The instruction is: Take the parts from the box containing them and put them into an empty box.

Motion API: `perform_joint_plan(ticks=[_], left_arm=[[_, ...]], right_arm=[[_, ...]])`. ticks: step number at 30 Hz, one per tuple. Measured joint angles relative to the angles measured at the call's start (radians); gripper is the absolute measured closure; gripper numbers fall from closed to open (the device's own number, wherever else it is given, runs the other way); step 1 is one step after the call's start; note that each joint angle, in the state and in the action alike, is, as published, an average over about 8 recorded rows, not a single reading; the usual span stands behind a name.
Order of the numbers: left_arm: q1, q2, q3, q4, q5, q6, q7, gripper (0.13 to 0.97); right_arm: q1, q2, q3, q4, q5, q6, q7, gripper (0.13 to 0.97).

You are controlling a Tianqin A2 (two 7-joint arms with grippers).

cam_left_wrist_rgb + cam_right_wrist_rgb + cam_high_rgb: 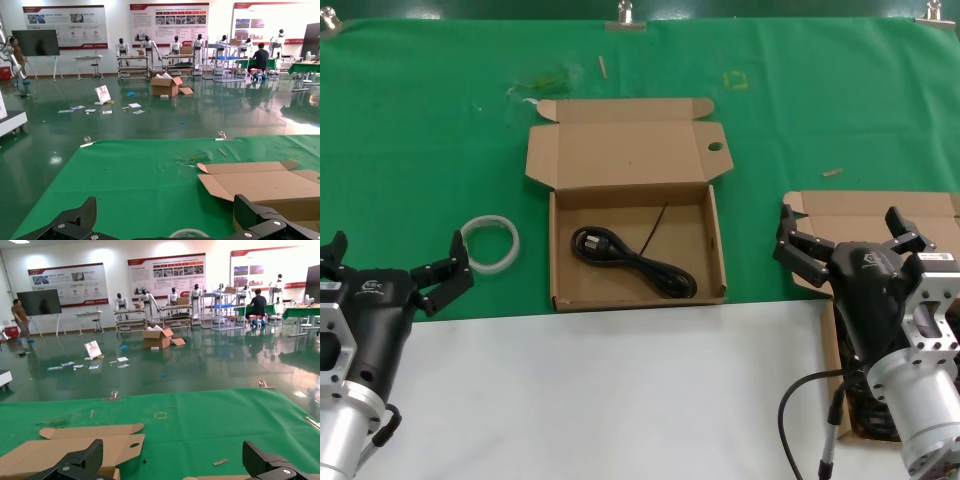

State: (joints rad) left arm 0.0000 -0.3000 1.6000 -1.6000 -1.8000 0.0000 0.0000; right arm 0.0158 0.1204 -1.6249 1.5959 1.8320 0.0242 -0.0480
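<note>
The left pincer (395, 270) is hanging low at the near left of the tabletop (420, 130), fingers spread and grasping nothing. The right pincer (840, 235) is hovering released over the box at the right (880, 205), its arm hiding most of that box; dark shapes under the arm are hard to make out. One black cord (635, 262) is lying in the centre box (715, 250), whose lid tab shows a small hole. A white tape ring (490, 243) is sitting between that box and the left pincer.
</note>
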Motion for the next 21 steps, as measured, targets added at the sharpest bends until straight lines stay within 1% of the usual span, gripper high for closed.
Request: perform_joint_plan(ticks=[21], left_arm=[[0.0,0.0,0.0,0.0,0.0,0.0,0.0,0.132]], right_arm=[[0.0,0.0,0.0,0.0,0.0,0.0,0.0,0.129]])
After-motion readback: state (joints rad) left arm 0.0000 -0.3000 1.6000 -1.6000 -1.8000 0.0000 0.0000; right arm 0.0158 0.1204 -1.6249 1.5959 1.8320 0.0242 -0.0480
